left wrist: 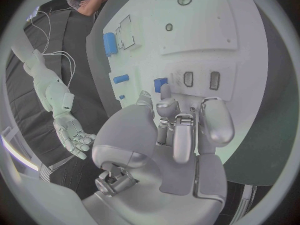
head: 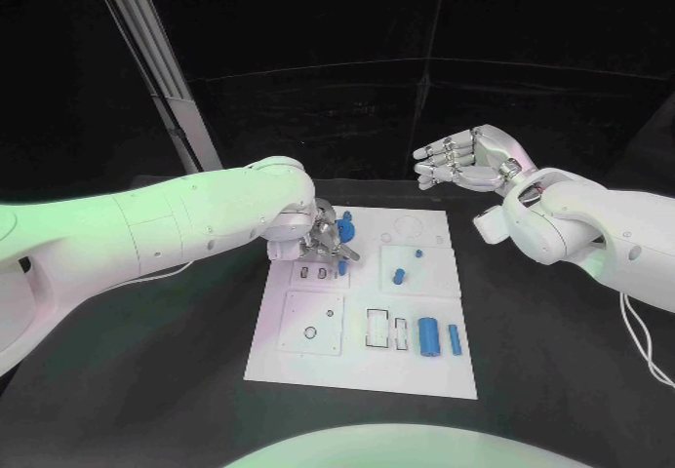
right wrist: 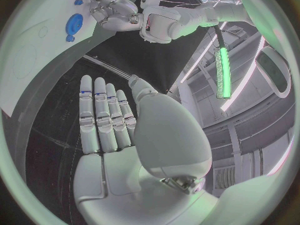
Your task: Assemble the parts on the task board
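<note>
- Task board (head: 369, 375) flat in the middle of the black table (head: 563, 390), long axis running from the near edge toward the far edge, slightly slanted.
- Two blue cylinders lying side by side near the board's near right corner: the thick cylinder (head: 429, 336) and the thin cylinder (head: 455, 339), both with long axis along the board's length, close together; touching or not, cannot tell.
- Small blue part (head: 398, 275) in the right middle panel of the board, and a smaller blue peg (head: 419, 255) just beyond it; orientation too small to tell.
- Blue block (left wrist: 160, 84) in the left wrist view, just in front of the fingertips (left wrist: 165, 91) of the left hand, beside two slot openings (left wrist: 201, 79) in the board.
- Left hand (head: 321, 241) low over the far left part of the board, palm down, fingers curled toward the board; in the left wrist view one fingertip very near or on the blue block, contact not sure, a real grip not visible.
- Right hand (head: 468, 158) raised beyond the far right corner of the board, well apart from it, fingers side by side and only a little bent, holding nothing.
- In the right wrist view, fingers (right wrist: 103, 115) of the right hand straight and side by side, palm bare.
</note>
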Robot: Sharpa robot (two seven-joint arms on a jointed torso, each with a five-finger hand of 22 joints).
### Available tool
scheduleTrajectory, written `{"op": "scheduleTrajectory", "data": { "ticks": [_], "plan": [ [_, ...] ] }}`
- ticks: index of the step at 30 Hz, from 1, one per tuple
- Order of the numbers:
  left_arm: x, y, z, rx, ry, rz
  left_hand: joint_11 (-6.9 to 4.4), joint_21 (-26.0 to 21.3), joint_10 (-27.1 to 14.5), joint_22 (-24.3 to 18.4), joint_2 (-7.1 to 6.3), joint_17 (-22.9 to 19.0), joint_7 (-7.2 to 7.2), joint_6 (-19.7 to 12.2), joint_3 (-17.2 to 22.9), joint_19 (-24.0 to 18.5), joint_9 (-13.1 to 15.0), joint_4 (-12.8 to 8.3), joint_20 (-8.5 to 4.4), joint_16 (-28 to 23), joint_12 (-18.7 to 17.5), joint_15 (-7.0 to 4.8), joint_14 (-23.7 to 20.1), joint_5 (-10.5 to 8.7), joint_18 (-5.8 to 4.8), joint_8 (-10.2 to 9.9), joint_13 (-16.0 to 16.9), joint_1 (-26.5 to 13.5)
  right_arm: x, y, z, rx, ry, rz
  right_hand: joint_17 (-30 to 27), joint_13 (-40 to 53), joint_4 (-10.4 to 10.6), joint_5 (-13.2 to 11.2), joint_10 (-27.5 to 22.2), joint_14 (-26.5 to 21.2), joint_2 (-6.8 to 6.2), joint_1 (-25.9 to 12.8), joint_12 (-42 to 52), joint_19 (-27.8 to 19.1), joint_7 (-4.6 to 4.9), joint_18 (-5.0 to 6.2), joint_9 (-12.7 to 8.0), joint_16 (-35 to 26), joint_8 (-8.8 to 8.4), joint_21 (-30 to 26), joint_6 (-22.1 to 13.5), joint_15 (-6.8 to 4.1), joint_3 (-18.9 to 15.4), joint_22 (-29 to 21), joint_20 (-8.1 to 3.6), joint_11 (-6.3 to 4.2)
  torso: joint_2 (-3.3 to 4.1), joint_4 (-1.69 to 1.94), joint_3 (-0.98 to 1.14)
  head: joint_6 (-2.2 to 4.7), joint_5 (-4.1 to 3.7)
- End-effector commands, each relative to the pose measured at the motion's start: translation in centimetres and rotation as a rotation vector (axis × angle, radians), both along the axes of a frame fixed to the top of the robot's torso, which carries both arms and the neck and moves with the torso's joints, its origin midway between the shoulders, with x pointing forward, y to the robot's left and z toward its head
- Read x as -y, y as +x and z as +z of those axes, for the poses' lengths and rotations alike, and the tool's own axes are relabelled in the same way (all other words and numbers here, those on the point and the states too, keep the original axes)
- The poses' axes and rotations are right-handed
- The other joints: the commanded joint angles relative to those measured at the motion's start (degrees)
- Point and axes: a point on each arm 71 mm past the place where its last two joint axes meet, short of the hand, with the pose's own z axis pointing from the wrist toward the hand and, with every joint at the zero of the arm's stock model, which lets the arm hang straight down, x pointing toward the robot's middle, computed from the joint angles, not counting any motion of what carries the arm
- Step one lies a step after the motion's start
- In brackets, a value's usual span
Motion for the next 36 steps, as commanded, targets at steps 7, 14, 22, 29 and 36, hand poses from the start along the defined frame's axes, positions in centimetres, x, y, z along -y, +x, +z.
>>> {"op": "scheduleTrajectory", "data": {
  "ticks": [7,14,22,29,36],
  "plan": [
    [-0.05,-0.03,-0.2,-0.024,0.034,-0.017,-0.19,0.5,0.3,0.4,-0.43,15.1,-0.18,-0.6,0.7,0.2,0.5,-0.2,-0.13,0.2,0.3,-0.47,6.2,-0.13,-0.74,0.7,0.2,1.0,-0.15,0.06,0.17,0.009,0.008,0.007,-0.1,0.0,-0.3,0.3,-0.5,0.0,-0.09,-0.5,-0.4,0.3,-0.03,0.66,0.0,-0.4,-0.16,-0.4,-0.4,0.5,-0.1,-0.1,-0.06,0.16,-0.01,-0.17,-0.08,-0.07,0.15],
    [-0.14,-0.03,-0.3,-0.036,0.047,-0.023,-0.23,0.6,0.3,0.6,-0.71,15.1,-0.23,-1.0,1.4,0.1,1.0,-0.6,-0.17,0.2,0.4,-0.51,6.2,-0.13,-0.76,1.3,0.2,1.7,-0.22,0.11,0.13,0.007,0.008,0.009,-0.2,0.0,-0.4,0.3,-0.6,0.0,-0.09,-0.6,-0.4,0.3,0.0,0.66,0.0,-0.5,-0.17,-0.5,-0.5,0.55,-0.1,-0.2,-0.02,0.19,0.06,-0.4,-0.14,-0.12,0.26],
    [-0.24,0.06,-0.35,-0.04,0.054,-0.024,-0.23,0.6,0.1,0.6,-1.42,15.1,-0.21,-1.4,2.1,0.0,1.4,-0.8,-0.18,0.2,0.3,-0.51,6.2,-0.15,-0.74,1.7,-0.1,2.2,-0.32,0.14,0.11,0.006,0.008,0.012,-0.2,0.0,-0.5,0.4,-0.7,-0.1,-0.11,-0.6,-0.4,0.3,0.04,0.66,0.0,-0.6,-0.17,-0.7,-0.6,0.59,-0.2,-0.3,0.01,0.23,0.01,-0.47,-0.16,-0.13,0.23],
    [-0.16,0.05,-0.4,-0.041,0.053,-0.028,-0.22,0.6,0.1,0.6,-1.72,15.1,-0.2,-1.5,2.3,0.0,1.5,-0.9,-0.18,0.2,0.3,-0.5,6.2,-0.16,-0.74,1.8,-0.1,2.3,-0.41,0.22,0.06,0.005,0.008,0.013,-0.3,0.0,-0.5,0.4,-0.8,-0.1,-0.09,-0.7,-0.4,0.4,0.07,0.65,0.0,-0.7,-0.18,-0.8,-0.7,0.62,-0.2,-0.3,0.04,0.27,0.04,-0.54,-0.25,-0.16,0.37],
    [-0.17,0.06,-0.44,-0.044,0.053,-0.031,-0.2,0.6,0.0,0.7,-2.35,15.1,-0.18,-1.7,2.7,-0.1,1.8,-1.0,-0.17,0.2,0.3,-0.48,6.2,-0.16,-0.73,2.0,-0.1,2.5,-0.48,0.29,0.02,0.004,0.008,0.015,-0.4,0.0,-0.6,0.4,-0.9,-0.2,-0.06,-0.7,-0.5,0.3,0.1,0.65,0.0,-0.8,-0.18,-0.9,-0.7,0.66,-0.2,-0.4,0.07,0.3,0.06,-0.66,-0.25,-0.15,0.49]
  ]
}}
